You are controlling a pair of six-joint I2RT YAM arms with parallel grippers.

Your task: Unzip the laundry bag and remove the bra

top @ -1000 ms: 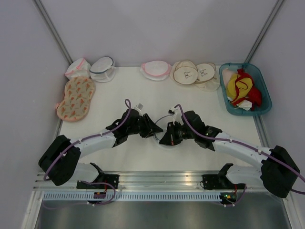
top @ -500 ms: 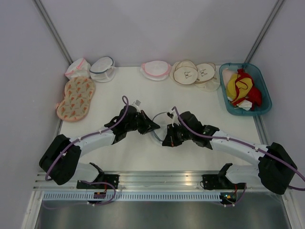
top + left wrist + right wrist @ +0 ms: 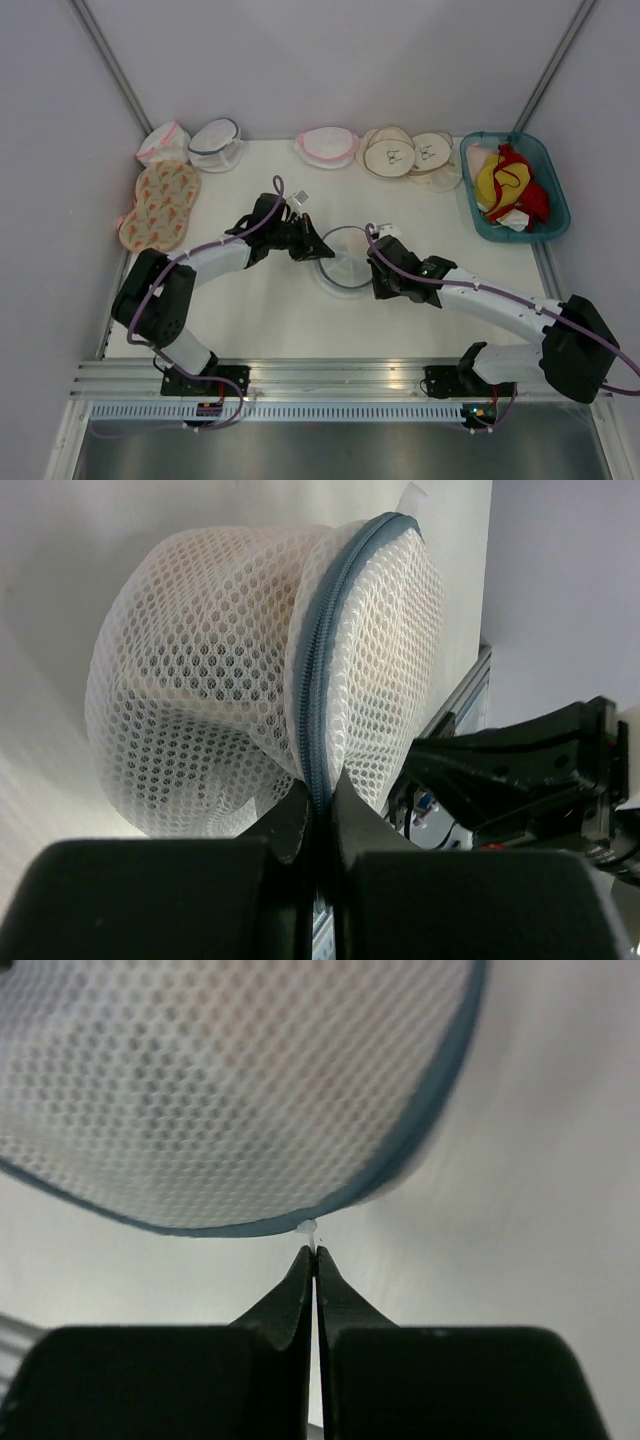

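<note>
Two arms: both reach inward over the white table (image 3: 250,300) and meet at one bag from opposite sides.
Laundry bag (image 3: 345,258): round white mesh drum with blue-grey zipper trim, lying at the middle of the table between the two grippers.
Left gripper (image 3: 320,795): fingers pressed together, pinching the blue-grey zipper seam where it runs down the bag's side. It comes at the bag from the left.
Right gripper (image 3: 315,1257): fingers closed tip to tip at the bag's near-right edge. The tips touch a small white nub (image 3: 310,1227) on the trim; whether the nub is actually gripped I cannot tell.
Zipper: in the left wrist view the seam looks closed along its visible length.
Bra (image 3: 185,695): only a faint peach tone through the mesh, inside the bag; its shape is too veiled to make out.
Basket (image 3: 468,180): teal, at the far right, holding red and yellow garments (image 3: 512,188).
Far edge: a pink-trimmed white bag (image 3: 327,146) at the centre, beige round pieces (image 3: 390,152) just right of it, and a dark-trimmed mesh bag (image 3: 215,143) to the left.
Left side: a flat peach piece with a printed pattern (image 3: 160,203) — well apart from the arms.
</note>
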